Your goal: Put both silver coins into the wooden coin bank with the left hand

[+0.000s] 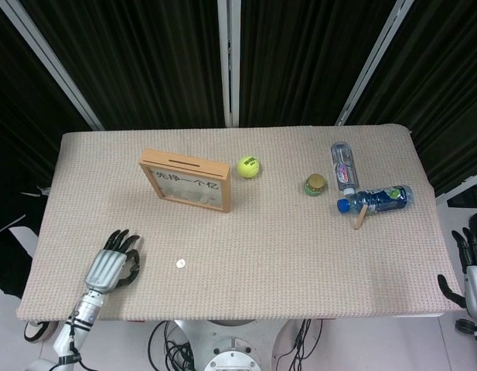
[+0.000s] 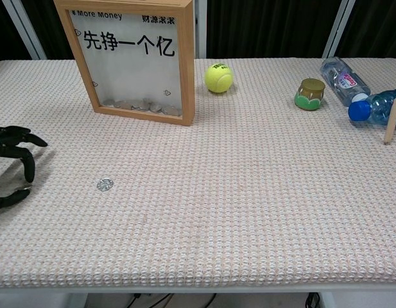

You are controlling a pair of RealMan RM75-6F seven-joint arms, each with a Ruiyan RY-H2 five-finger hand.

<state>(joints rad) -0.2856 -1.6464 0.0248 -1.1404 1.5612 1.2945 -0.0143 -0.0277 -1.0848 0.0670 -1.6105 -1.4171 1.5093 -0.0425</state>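
Here the left robot hand (image 1: 112, 267) rests low over the bench (image 1: 284, 255) near its front-left corner, fingers curled down with tips toward the cloth; whether anything is pinched under them I cannot tell. In the chest view the same hand (image 2: 10, 167) shows at the left edge, dark fingers arched, thumb lying apart on the surface. One silver coin (image 1: 180, 263) lies flat on the cloth just to the right of that hand, near the front edge; it also shows in the chest view (image 2: 105, 185). A second coin is visible at the left hand's thumb tip. The wooden coin bank (image 1: 187, 179) stands upright toward the back-left part of the bench, slot on top, coins piled behind its clear front (image 2: 130, 61).

The right robot hand (image 1: 474, 267) hangs off the bench's right edge, fingers apart and holding nothing. A tennis ball (image 1: 249, 166) sits beside the bank. Two plastic bottles (image 1: 362, 185) lie near the right edge.
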